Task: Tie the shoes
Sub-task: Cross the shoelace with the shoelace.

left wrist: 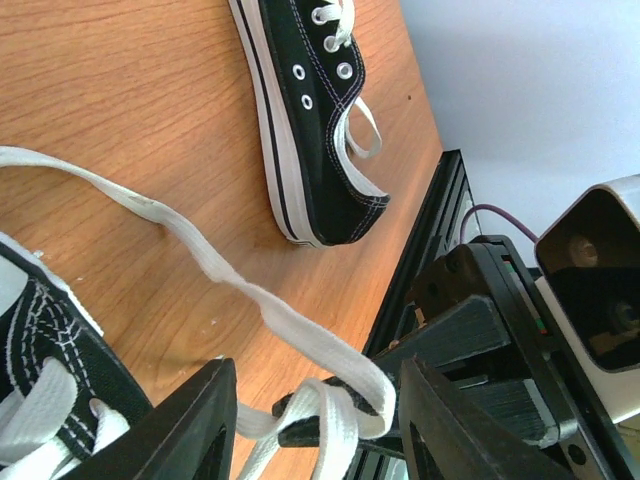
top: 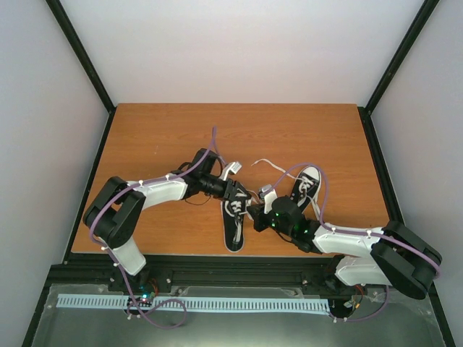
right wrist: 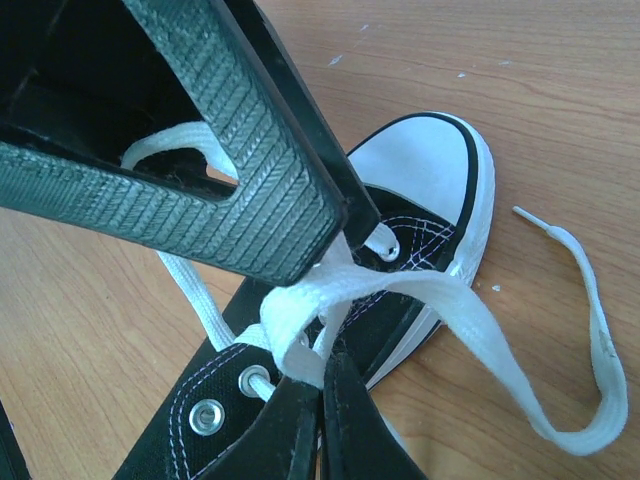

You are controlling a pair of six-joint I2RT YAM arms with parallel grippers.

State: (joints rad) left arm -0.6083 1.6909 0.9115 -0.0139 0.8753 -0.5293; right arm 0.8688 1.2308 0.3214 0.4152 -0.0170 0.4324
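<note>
Two black sneakers with white toe caps lie on the wooden table. The near shoe point(top: 234, 224) lies at the centre with its toe towards the back edge; the other shoe point(top: 307, 186) lies to its right. My right gripper point(right wrist: 322, 365) is shut on a loop of the near shoe's white lace point(right wrist: 330, 290), just above its eyelets. My left gripper point(left wrist: 318, 372) is open, its fingers point(left wrist: 185, 430) either side of the lace loop point(left wrist: 340, 400) that wraps round the right gripper's shut tips. In the top view the left gripper point(top: 237, 194) and right gripper point(top: 259, 211) meet over the near shoe.
A loose lace end point(right wrist: 590, 330) trails on the table beside the near shoe's toe cap point(right wrist: 425, 170). The other shoe point(left wrist: 310, 120) lies well back from the table's black front rail point(left wrist: 420, 260). A lace tail point(top: 269, 165) lies behind the shoes.
</note>
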